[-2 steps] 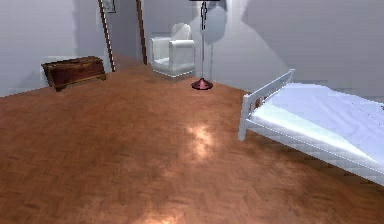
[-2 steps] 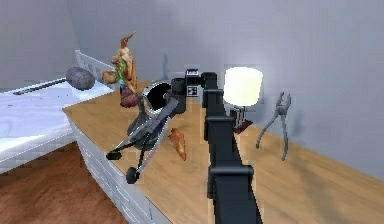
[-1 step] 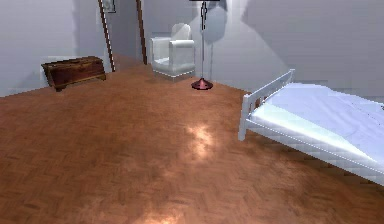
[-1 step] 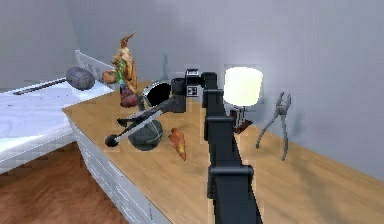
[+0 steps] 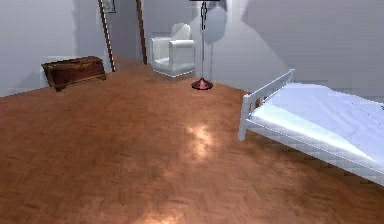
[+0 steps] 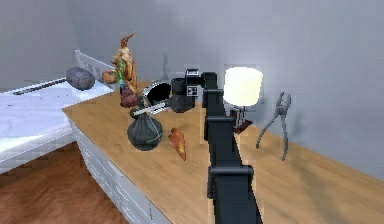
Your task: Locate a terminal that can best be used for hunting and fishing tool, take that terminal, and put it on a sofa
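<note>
My arm [image 6: 222, 150] reaches out over a wooden dresser top [image 6: 300, 185]. At its far end, my gripper [image 6: 148, 98] stands among small things, so I cannot tell whether it holds anything. A round black thing [image 6: 130, 100] lies right at the fingers. A dark round pouch [image 6: 145, 132] stands nearer, with a small orange-brown object [image 6: 179, 143] beside it. A grey pliers-shaped thing [image 6: 278, 122] leans at the arm side view's right. A white armchair [image 5: 172, 55] stands at the far wall in the forward view.
A brown and green figurine [image 6: 124, 60], a grey ball [image 6: 80, 77] and a white-shaded lamp [image 6: 243, 88] also stand on the dresser. A white bed [image 5: 320, 118] lies at the forward view's right. A floor lamp [image 5: 203, 84] and a wooden chest [image 5: 73, 71] stand beyond open wood floor [image 5: 150, 150].
</note>
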